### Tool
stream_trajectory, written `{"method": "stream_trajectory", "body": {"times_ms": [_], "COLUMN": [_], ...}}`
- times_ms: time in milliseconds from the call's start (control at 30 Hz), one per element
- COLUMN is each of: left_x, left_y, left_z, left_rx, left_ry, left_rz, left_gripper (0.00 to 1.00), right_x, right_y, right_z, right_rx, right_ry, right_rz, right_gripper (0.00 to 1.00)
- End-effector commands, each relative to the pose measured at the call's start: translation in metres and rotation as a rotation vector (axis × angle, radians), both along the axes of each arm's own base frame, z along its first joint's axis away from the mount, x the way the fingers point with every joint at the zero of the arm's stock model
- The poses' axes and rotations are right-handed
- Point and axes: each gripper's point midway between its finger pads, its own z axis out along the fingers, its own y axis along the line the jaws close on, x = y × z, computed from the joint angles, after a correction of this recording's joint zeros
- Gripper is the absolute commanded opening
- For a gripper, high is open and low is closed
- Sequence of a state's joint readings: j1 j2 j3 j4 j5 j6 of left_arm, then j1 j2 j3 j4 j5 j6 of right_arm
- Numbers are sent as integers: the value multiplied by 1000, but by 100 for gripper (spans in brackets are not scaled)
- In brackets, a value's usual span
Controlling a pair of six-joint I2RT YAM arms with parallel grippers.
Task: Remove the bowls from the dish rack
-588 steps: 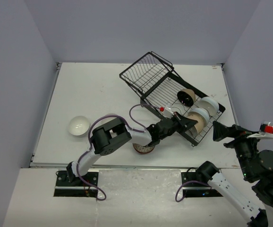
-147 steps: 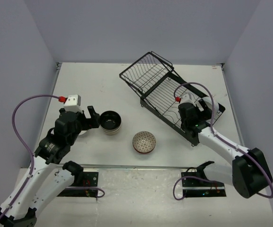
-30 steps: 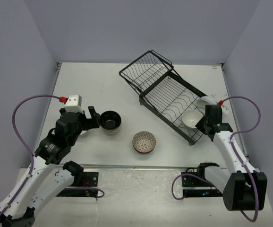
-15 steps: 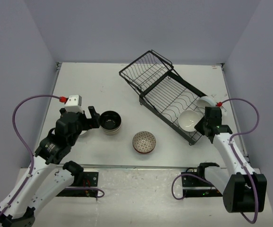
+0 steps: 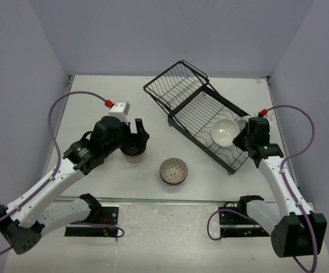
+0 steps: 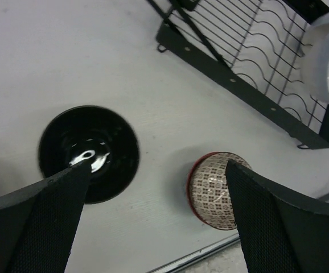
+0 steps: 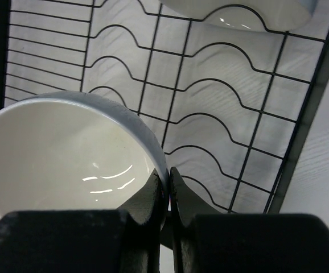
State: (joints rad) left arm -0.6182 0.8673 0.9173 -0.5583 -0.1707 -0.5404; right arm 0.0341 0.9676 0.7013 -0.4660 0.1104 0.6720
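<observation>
Rim of the plain white round bowl (image 7: pixel 68 153) is pinched between the closed fingers of our right tool (image 7: pixel 165 187), over the large black wire dish rack (image 5: pixel 194 111). A second white bowl (image 7: pixel 238 14) sits in the rack just beyond. Our left tool (image 6: pixel 157 165), fingers wide apart, hovers above the black-inside round bowl (image 6: pixel 90 151) and brown patterned bowl (image 6: pixel 216 190) on the white surface (image 6: pixel 68 57).

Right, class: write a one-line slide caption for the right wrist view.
Right end effector pinches the rim of a white bowl over the dish rack.
</observation>
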Motion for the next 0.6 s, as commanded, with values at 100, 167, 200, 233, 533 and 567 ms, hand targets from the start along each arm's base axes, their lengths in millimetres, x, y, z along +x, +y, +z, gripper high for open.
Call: {"method": "stream_trajectory", "body": {"times_ms": [100, 167, 200, 233, 533, 567], "left_x": [17, 28, 27, 34, 38, 39], "left_y": [-106, -123, -134, -144, -196, -197], "left_z": [51, 38, 49, 37, 5, 3], "left_rx": [38, 108, 102, 141, 288, 293], "left_ry": [-44, -24, -35, -21, 16, 16], "left_rz": [-119, -99, -110, -101, -148, -141], "left_gripper": [100, 100, 100, 100, 97, 95], "right_x": [23, 18, 17, 14, 2, 0], "right_y": [32, 41, 54, 61, 101, 105], "right_z": [74, 76, 81, 81, 87, 86], "right_rx": [-66, -83, -87, -87, -72, -63], "right_ry": [-109, -77, -82, -67, -92, -92], "right_rz": [160, 197, 244, 271, 392, 397], "right_gripper": [0, 0, 0, 0, 0, 0]}}
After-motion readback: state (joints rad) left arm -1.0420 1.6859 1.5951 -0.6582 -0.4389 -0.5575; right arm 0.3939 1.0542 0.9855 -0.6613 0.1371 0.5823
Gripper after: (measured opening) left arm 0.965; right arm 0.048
